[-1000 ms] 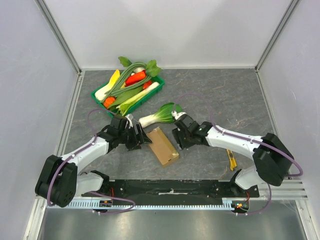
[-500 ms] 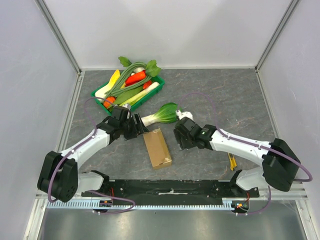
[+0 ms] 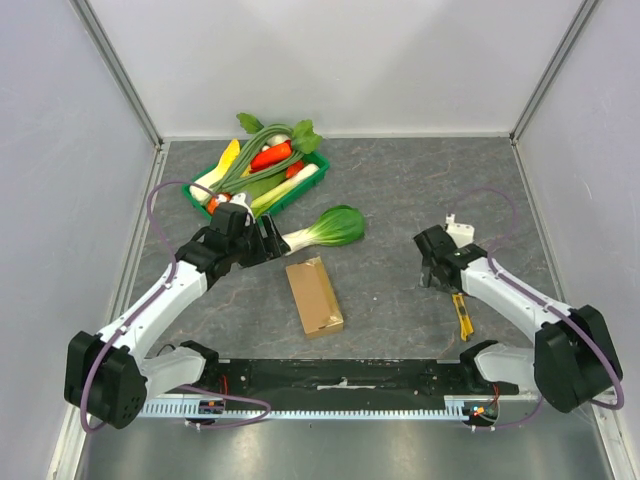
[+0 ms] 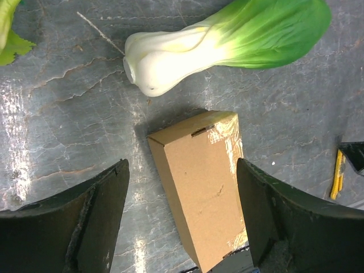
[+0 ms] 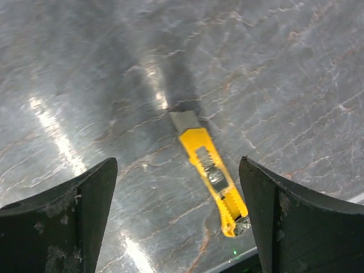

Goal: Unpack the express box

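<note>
The express box (image 3: 314, 295) is a small brown carton lying flat in front of the arm bases, with clear tape over its far end (image 4: 224, 133). My left gripper (image 3: 270, 240) hovers open just behind and to the left of it; in the left wrist view the express box (image 4: 202, 182) shows between the spread fingers (image 4: 96, 210), untouched. My right gripper (image 3: 433, 268) is open, off to the right and well clear of the box. A yellow utility knife (image 5: 211, 173) lies on the table between its fingers (image 5: 273, 210), also untouched.
A bok choy (image 3: 325, 230) lies on the grey table just behind the box, and shows large in the left wrist view as well (image 4: 227, 40). A green tray (image 3: 196, 185) heaped with vegetables stands at the back left. The yellow knife (image 3: 463, 316) lies near the right arm's base.
The right gripper left the box, swung right to above the yellow knife and opened wider. The left gripper drew back up and left. The box turned slightly and now lies alone.
</note>
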